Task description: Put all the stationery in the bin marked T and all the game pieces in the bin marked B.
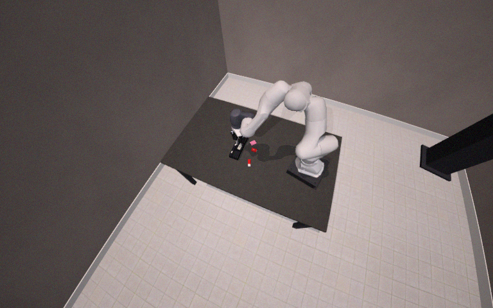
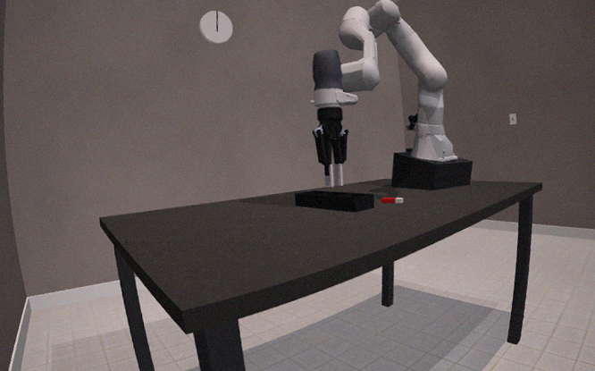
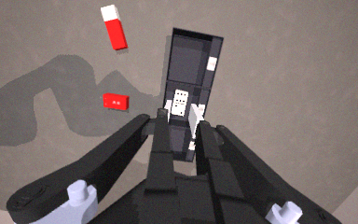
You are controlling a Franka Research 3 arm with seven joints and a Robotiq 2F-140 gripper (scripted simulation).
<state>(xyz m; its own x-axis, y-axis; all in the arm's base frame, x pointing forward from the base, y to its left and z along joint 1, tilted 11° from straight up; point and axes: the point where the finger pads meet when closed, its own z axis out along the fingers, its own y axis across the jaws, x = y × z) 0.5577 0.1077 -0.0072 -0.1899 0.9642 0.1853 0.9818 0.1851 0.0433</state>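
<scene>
We see the white domino (image 1: pixel 239 146) (image 3: pixel 180 103) lying in the middle compartment of the black bin (image 1: pixel 235 157) (image 2: pixel 334 203) (image 3: pixel 191 58), its pips up, the bin's small labels unreadable to us. Above it hangs the tool (image 1: pixel 237 142) (image 2: pixel 334 185) (image 3: pixel 180 109), pointing down, fingers a little apart and nothing between them. Beside the bin, on the tabletop (image 1: pixel 203 145) (image 2: pixel 263 243) (image 3: pixel 280 93), we note a red block (image 1: pixel 253 149) (image 3: pixel 116 102), a red-and-white eraser (image 1: pixel 248 162) (image 2: pixel 391 200) (image 3: pixel 115 28) and, near the block, a pink piece (image 1: pixel 253 142).

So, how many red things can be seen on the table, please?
2: the red-and-white block and the red piece, both beside the black bin. Others may be hidden.
</scene>
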